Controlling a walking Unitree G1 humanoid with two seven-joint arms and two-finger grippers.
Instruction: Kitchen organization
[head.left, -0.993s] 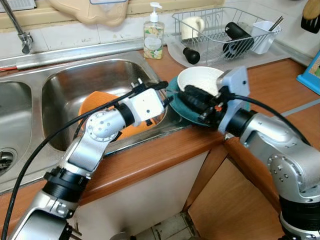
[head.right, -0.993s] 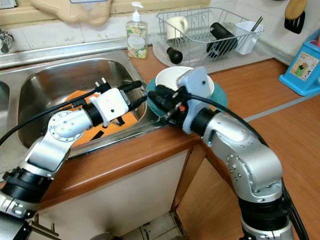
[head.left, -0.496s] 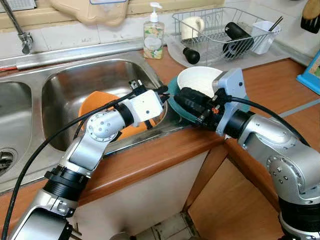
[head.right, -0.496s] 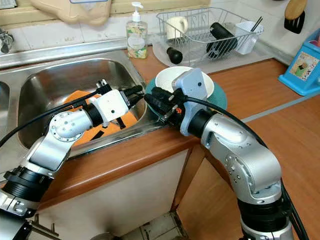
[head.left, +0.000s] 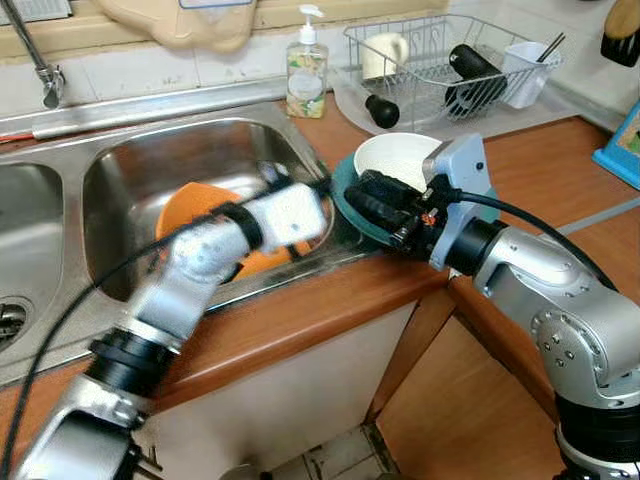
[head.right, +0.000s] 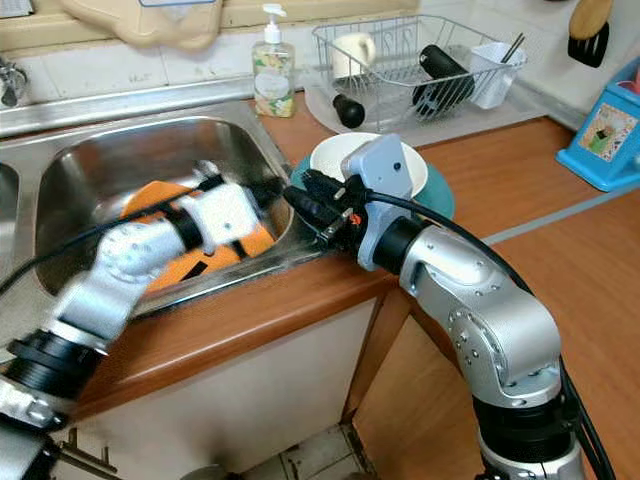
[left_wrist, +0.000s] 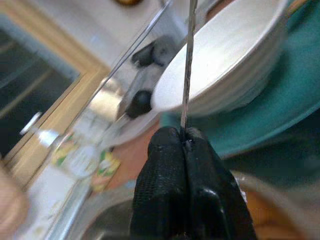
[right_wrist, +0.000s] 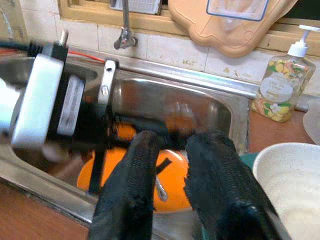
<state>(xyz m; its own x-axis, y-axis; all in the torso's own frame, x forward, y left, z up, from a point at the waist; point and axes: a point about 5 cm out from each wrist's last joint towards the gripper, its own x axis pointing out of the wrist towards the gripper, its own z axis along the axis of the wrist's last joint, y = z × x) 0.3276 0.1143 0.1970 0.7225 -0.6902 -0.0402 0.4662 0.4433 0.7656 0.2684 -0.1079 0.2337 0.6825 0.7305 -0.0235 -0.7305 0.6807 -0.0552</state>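
A white bowl (head.left: 395, 160) stands on a teal plate (head.right: 441, 198) on the counter, just right of the sink. An orange plate (head.left: 190, 205) lies in the right sink basin (head.left: 150, 150). My right gripper (head.left: 352, 202) reaches over the teal plate's left rim towards the sink; its fingers (right_wrist: 135, 185) stand a little apart with nothing between them. My left gripper (head.left: 322, 186) is blurred at the basin's right edge, close to the right gripper's tips. In the left wrist view its fingers (left_wrist: 172, 185) are pressed together, with a thin metal utensil held between them, sticking up in front of the bowl (left_wrist: 220, 55).
A soap bottle (head.left: 307, 68) stands behind the sink. A wire dish rack (head.left: 450, 60) with a mug and black utensils sits at the back right. The tap (head.left: 35, 60) is at the back left. A blue object (head.left: 625, 150) lies at the counter's right edge.
The left arm is now blurred in motion near the basin's right edge. The right gripper has crept a little leftward over the teal plate's rim.
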